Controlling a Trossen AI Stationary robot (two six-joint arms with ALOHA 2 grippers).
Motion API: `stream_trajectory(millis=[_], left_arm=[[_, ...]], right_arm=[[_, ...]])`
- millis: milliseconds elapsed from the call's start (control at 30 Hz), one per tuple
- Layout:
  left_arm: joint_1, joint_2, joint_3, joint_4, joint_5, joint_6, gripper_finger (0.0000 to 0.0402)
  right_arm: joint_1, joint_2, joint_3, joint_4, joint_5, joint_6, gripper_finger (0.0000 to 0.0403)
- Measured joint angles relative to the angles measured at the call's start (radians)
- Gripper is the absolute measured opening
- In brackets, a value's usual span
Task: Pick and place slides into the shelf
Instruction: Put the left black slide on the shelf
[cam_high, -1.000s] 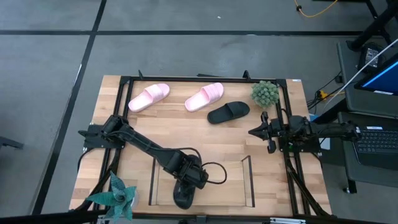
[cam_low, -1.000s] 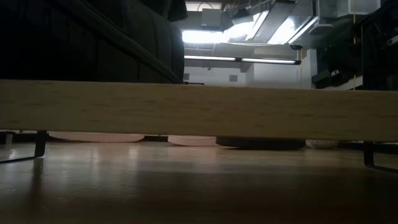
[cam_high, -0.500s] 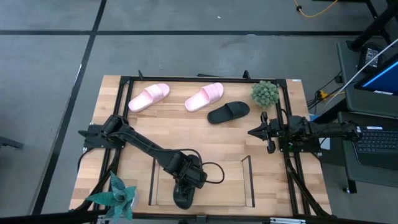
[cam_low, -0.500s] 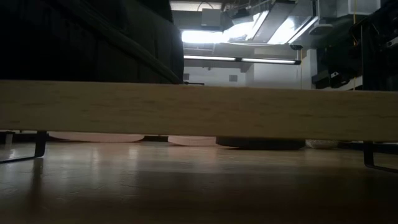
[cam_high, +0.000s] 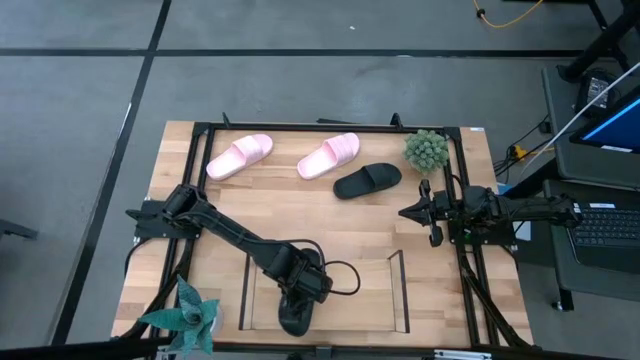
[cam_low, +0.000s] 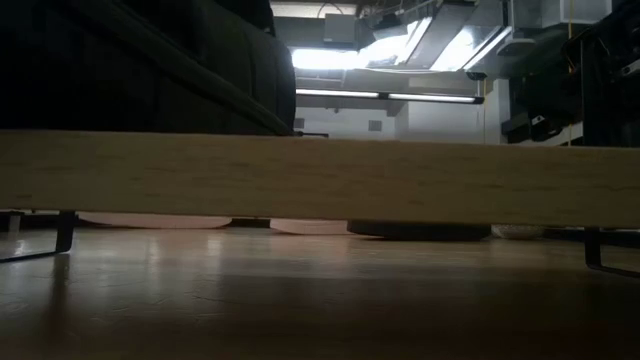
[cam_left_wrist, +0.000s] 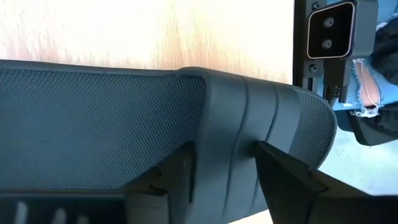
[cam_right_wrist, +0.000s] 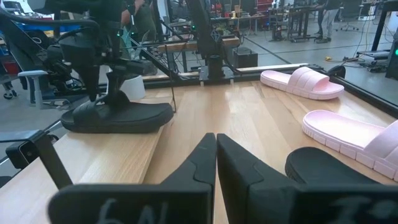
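A matte black slide (cam_high: 294, 318) lies in the left part of the wire shelf (cam_high: 372, 300) at the table's near edge, and my left gripper (cam_high: 301, 288) is closing on it from above. The right wrist view shows this slide (cam_right_wrist: 118, 116) flat on the shelf's wooden base. A second black slide (cam_high: 367, 180) and two pale pink slides (cam_high: 240, 156) (cam_high: 329, 155) rest on their soles near the far edge. My right gripper (cam_high: 408, 212) waits shut at the table's right side. My left gripper is closing on the black slide's broad ribbed strap (cam_left_wrist: 229, 134) between its two fingers (cam_left_wrist: 179, 175), one on each side of the strap. The fingers come from above, pointing down, and lie across the slide. The slide's sole rests on the shelf's wooden base (cam_right_wrist: 134, 149).
A round green plant (cam_high: 427, 149) stands at the far right corner and a teal plant (cam_high: 186, 316) at the near left corner. A black frame (cam_high: 330, 128) runs around the table. The shelf's right part (cam_high: 360, 290) is bare wood. The low view is mostly blocked by a wooden board (cam_low: 320, 180).
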Motion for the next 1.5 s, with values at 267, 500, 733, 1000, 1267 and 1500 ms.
stream_trajectory(millis=[267,500,733,1000,1267,1500], left_arm=[[0.000,-0.001,0.000,-0.012,-0.005,0.000,0.0077],[0.001,-0.002,0.000,-0.029,-0.006,0.000,0.0008],[0.002,-0.002,0.001,-0.064,0.006,-0.009,0.0006],[-0.001,-0.010,0.001,-0.079,0.018,-0.054,0.0004],[-0.004,-0.010,0.059,-0.091,0.039,-0.050,0.0003],[-0.004,-0.010,0.067,-0.119,0.045,-0.083,0.0002]], right_arm=[[0.000,0.000,0.000,0.000,0.000,0.000,0.0017],[0.000,0.000,0.000,0.000,0.000,0.000,0.0017],[0.000,0.000,0.000,0.000,0.000,0.000,0.0017],[0.000,0.000,0.000,0.000,0.000,0.000,0.0017],[0.000,0.000,0.000,0.000,0.000,0.000,0.0017],[0.000,0.000,0.000,0.000,0.000,0.000,0.0017]])
